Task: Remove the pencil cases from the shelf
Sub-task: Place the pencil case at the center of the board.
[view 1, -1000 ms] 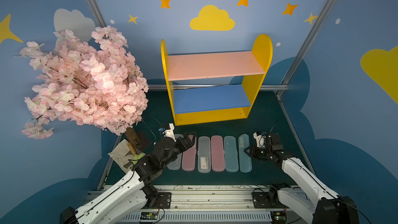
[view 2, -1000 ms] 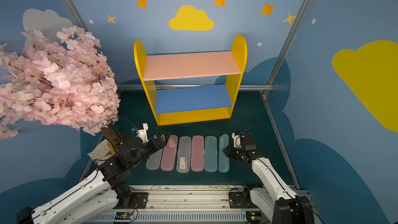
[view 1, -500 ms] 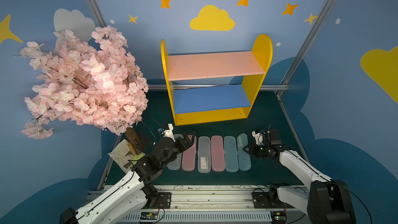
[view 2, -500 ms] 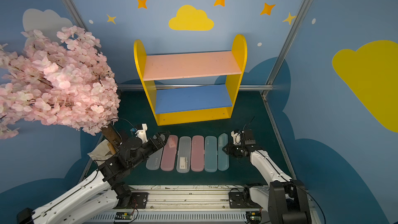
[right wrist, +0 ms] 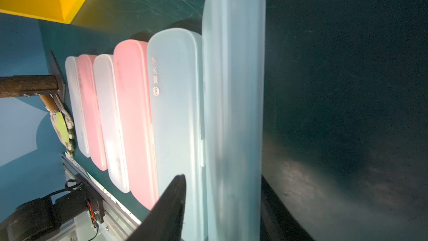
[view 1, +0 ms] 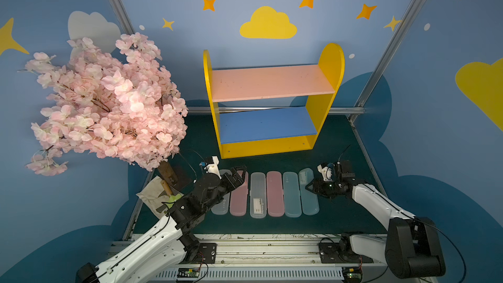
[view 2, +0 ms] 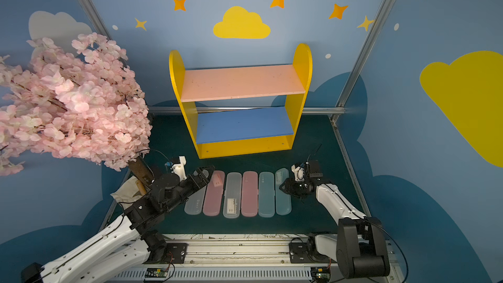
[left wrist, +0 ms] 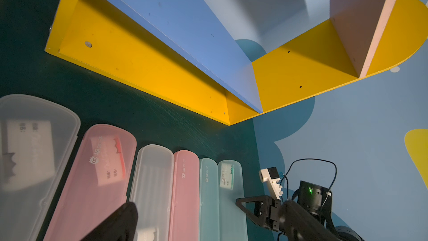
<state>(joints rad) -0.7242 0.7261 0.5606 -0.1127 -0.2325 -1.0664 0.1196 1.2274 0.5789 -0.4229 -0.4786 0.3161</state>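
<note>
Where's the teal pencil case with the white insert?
In both top views the slim pale teal plastic case lies at the row's right end on the green mat, between the right hand's fingers.

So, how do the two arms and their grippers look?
The left arm and right arm have white links and black joints. The left gripper and right gripper are black, with hollow triangular fingers. Each wrist carries a white block with thin black cables; a green light shows on the right.

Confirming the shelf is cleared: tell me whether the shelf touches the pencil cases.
Apart. In both top views, bare mat separates the shelf from the pencil cases.
</note>
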